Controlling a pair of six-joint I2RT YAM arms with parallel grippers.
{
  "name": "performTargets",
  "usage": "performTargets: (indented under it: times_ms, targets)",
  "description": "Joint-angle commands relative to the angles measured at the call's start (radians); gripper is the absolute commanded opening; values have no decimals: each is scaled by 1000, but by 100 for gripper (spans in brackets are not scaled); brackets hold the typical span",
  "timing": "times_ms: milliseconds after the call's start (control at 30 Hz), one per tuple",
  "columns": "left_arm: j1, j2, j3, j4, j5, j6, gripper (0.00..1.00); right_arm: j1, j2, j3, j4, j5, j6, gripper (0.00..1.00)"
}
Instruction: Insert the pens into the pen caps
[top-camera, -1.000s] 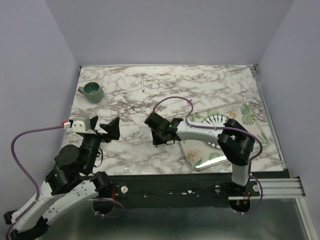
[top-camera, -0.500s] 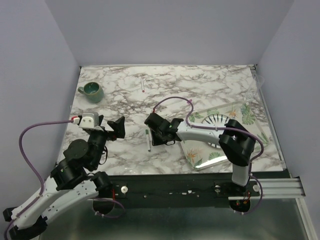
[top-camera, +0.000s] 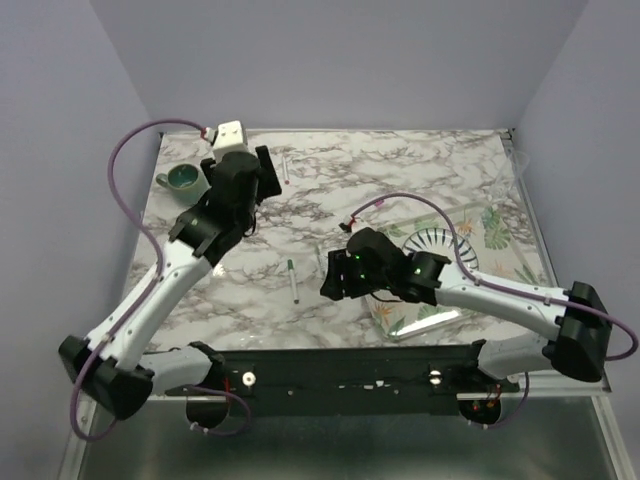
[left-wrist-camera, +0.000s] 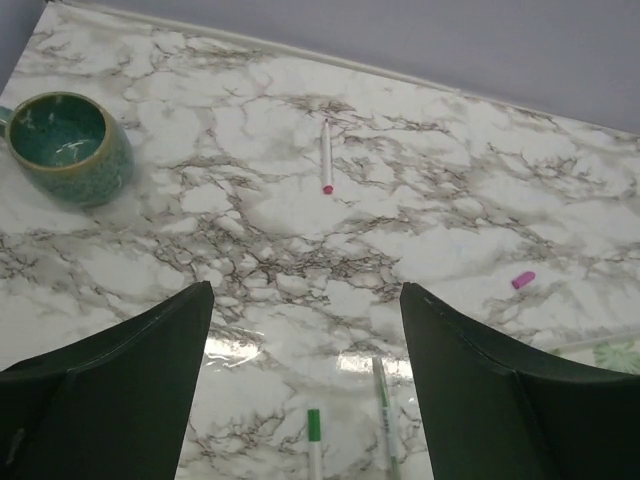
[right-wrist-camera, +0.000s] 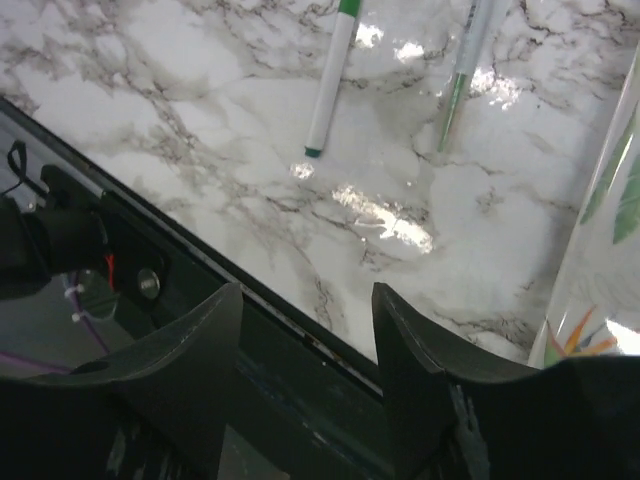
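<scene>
Marble bench (top-camera: 420, 170) fills most of the top view. Left arm (top-camera: 170, 280) runs from lower left up to upper left. Right arm (top-camera: 500, 295) lies low across lower right, reaching toward ctr. Floral tray (top-camera: 505, 225) sits at the bench's right side, partly under the right arm. Dark base rail (top-camera: 350, 372) runs along the bottom edge of the bench.

Left tool (left-wrist-camera: 305, 300): fingers wide apart at the bottom of its wrist view, nothing btwn them, bare marble showing in the gap. Right tool (right-wrist-camera: 305, 300): fingers apart too, gripping nothing, hanging over the bench's marble top w/ the rail at lower left of its frame.

Green mug (left-wrist-camera: 65, 145) stands upright at upper left of the left wrist view, apart from every pen.

Pens, all flat on the bench:
- Red-tipped pen (left-wrist-camera: 326, 155) is at upper ctr of the left wrist view, red end toward the bottom of frame, right of the mug and well apart from it.
- Green-ended pen (right-wrist-camera: 333, 75) is at top ctr of the right wrist view. White barrel, green at both ends. In the top view it's at lower ctr, just left of the right tool.
- Clear pen (right-wrist-camera: 462, 70) lies near it on the right, not touching, approx parallel, greenish inside.

Pink cap (left-wrist-camera: 523, 280) lies alone at right of ctr in the left wrist view, well apart from the red-tipped pen. Can't tell if the green top on the green-ended pen is a cap.
</scene>
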Motion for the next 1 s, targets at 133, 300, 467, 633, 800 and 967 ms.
performTargets:
  times_ms: [133,300,467,633,800,967]
  targets:
    - [170,513,256,100,281,-35,83,9,-286,-100,-12,6,-68,66]
    - [245,882,531,53,341,-6,69,8,-320,-59,-22,-28,-93,67]
    - [282,1168,872,-49,354,23,63,8,-319,-13,-39,-14,-111,67]
    - [319,1351,1027,-93,334,-8,54,8,-290,42,-59,23,-126,67]
    - [331,1394,1019,-44,357,5,53,8,-285,47,-61,47,-126,67]
    - [334,1492,1112,-122,401,-23,49,9,-293,70,-64,55,-131,67]
